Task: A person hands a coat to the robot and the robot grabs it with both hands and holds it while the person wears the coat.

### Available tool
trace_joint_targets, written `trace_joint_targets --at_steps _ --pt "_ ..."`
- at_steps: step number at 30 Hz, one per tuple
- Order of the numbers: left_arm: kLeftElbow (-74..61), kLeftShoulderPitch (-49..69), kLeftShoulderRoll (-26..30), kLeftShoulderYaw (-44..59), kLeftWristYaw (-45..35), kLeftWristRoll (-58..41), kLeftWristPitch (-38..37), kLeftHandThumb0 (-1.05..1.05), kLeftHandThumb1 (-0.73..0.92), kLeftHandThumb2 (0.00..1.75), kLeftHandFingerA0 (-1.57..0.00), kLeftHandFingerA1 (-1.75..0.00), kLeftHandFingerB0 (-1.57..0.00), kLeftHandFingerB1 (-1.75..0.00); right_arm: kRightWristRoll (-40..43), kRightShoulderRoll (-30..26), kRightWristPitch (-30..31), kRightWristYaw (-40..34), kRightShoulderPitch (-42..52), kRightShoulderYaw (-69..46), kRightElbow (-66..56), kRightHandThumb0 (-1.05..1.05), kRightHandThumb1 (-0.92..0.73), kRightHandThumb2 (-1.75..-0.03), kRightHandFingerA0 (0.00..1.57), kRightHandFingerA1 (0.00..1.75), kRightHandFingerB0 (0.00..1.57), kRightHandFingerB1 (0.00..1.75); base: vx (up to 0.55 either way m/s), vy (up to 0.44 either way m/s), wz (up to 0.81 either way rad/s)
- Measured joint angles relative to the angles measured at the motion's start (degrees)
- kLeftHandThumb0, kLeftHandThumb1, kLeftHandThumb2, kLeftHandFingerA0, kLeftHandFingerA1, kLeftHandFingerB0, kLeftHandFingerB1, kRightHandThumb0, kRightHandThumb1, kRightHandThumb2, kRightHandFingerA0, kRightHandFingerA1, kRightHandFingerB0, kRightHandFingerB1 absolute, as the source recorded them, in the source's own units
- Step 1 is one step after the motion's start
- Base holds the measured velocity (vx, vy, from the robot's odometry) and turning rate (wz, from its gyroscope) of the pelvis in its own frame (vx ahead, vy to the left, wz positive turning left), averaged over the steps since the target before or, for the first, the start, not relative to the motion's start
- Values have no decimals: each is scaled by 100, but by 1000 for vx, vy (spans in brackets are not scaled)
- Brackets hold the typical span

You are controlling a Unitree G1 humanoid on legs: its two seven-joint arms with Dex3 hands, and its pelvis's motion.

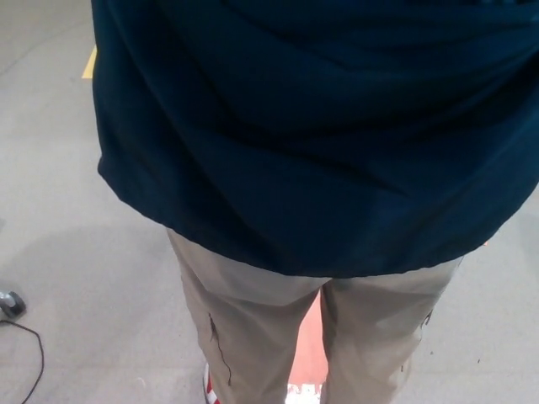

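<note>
A dark navy coat [320, 135] fills the upper two thirds of the head view, hanging with soft folds and a curved hem. Below the hem a person's legs in beige trousers [253, 337] stand close in front of me, seen from behind. A red and white shoe [208, 389] shows at the bottom edge. Neither of my hands appears in the frame, so what grips the coat is hidden from me.
Grey concrete floor [76, 244] lies to the left and right. A black cable [34, 353] and a small grey object [10, 303] sit at the left edge. Yellow tape [88, 63] marks the floor at upper left, and an orange patch [312, 345] shows between the legs.
</note>
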Motion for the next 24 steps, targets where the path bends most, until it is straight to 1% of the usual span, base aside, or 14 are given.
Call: trace_joint_targets --at_steps 2,6,7,8,9,10,11,12,13,14,16,17,23,24 --pt "-309 405 -130 115 -3 -13 -7 -77 74 101 -4 -13 -5 -18 103 115 -31 13 482 -50 -331 -75 -58 -92 0 10 5 26 0 0 0" --pt "-988 1413 -425 376 -11 -56 -52 -72 88 67 0 -16 -8 -27 204 469 -84 30 1496 -194 -1034 -82 -64 -104 0 17 0 15 0 0 0" --pt "-1213 1786 -545 466 -16 -81 -73 -75 65 100 0 -19 -8 -32 218 613 -93 36 1830 -271 -1279 -79 -56 -98 2 21 6 22 0 0 0" --pt "-1370 2067 -627 529 -19 -103 -100 -75 65 100 0 -19 -8 -32 233 721 -96 41 2075 -330 -1468 -79 -56 -98 2 21 6 22 0 0 0" --pt "-1535 2362 -719 591 -20 -137 -131 -93 67 100 0 -1 -7 -16 252 838 -104 44 2343 -391 -1671 -82 -72 -62 1 38 6 30 0 0 0" --pt "-1685 2628 -813 638 -23 -167 -157 -91 69 101 0 -3 -9 -21 273 948 -115 46 2590 -443 -1846 -86 -57 -101 3 32 4 25 0 0 0" --pt "-1837 2900 -908 679 -26 -198 -178 -91 69 101 0 -3 -9 -21 296 1059 -126 46 2836 -494 -2017 -86 -57 -101 3 32 4 25 0 0 0" --pt "-2008 3202 -1028 724 -34 -226 -206 -89 64 97 0 -4 -9 -15 326 1198 -143 46 3115 -546 -2199 -73 -64 -60 0 28 11 29 0 0 0" --pt "-2098 3371 -1093 749 -38 -244 -224 -72 65 102 0 -21 -4 -28 343 1276 -152 46 3274 -573 -2293 -74 -51 -92 0 20 1 21 0 0 0" --pt "-2300 3672 -1220 767 -49 -296 -236 -69 83 66 -3 -26 -13 -23 371 1413 -179 44 3564 -596 -2466 -75 -56 -97 0 21 0 18 0 0 0" --pt "-2707 4255 -1485 773 -69 -403 -267 -72 78 64 -4 -28 -9 -25 412 1719 -248 40 4160 -605 -2799 -73 -60 -96 0 19 0 15 0 0 0" --pt "-2808 4416 -1561 772 -72 -422 -284 -79 64 101 0 -24 -11 -28 420 1815 -270 40 4335 -598 -2886 -75 -55 -87 0 11 0 7 0 0 0" --pt "-3192 5869 -2215 781 -24 -452 -639 -70 65 101 0 -29 -5 -38 462 2881 -666 -17 6144 -170 -3489 -74 -61 -94 0 16 0 12 0 0 0" --pt "-3224 6115 -2331 785 -4 -442 -703 -65 82 67 -12 -26 -16 -27 452 3070 -747 -25 6468 -122 -3555 -73 -60 -93 0 17 0 14 0 0 0"
